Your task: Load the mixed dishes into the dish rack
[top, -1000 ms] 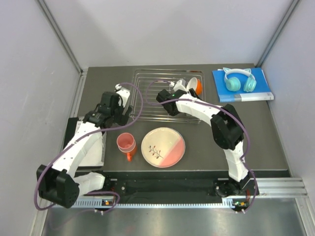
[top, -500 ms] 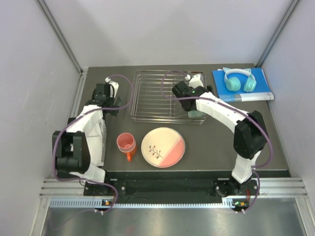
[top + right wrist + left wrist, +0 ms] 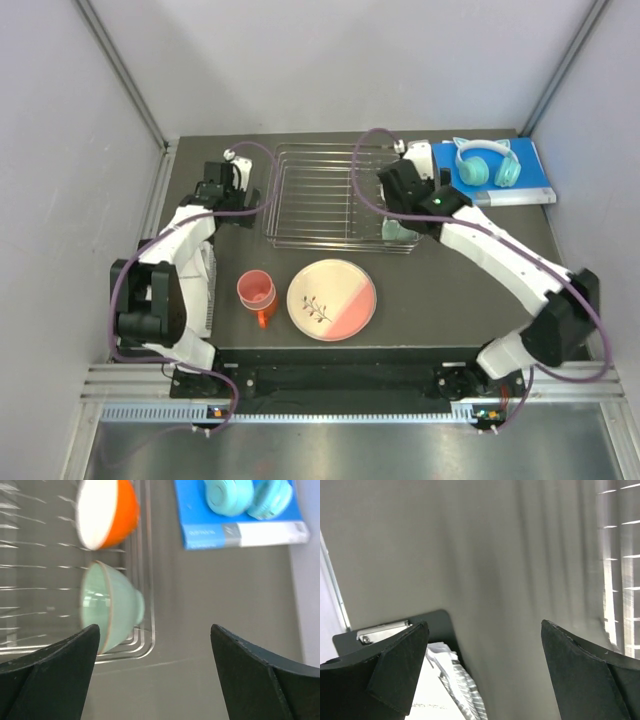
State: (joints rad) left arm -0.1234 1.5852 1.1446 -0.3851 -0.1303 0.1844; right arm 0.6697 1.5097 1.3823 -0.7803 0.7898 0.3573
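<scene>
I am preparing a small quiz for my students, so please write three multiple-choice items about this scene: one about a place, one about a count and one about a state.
1. Where is the mint-green bowl?
A. in a drawer
B. in the dish rack
C. on a chair

2. How many bowls show in the dish rack?
A. one
B. two
C. four

3. How is the right end effector?
A. shut on a bowl
B. shut on a spoon
C. open and empty

Answers:
1 B: the right wrist view shows it lying on the wires near the rack's corner.
2 B: the orange bowl lies next to the mint-green one, and no other bowl shows there.
3 C: its fingers stand wide apart with nothing between them.
</scene>
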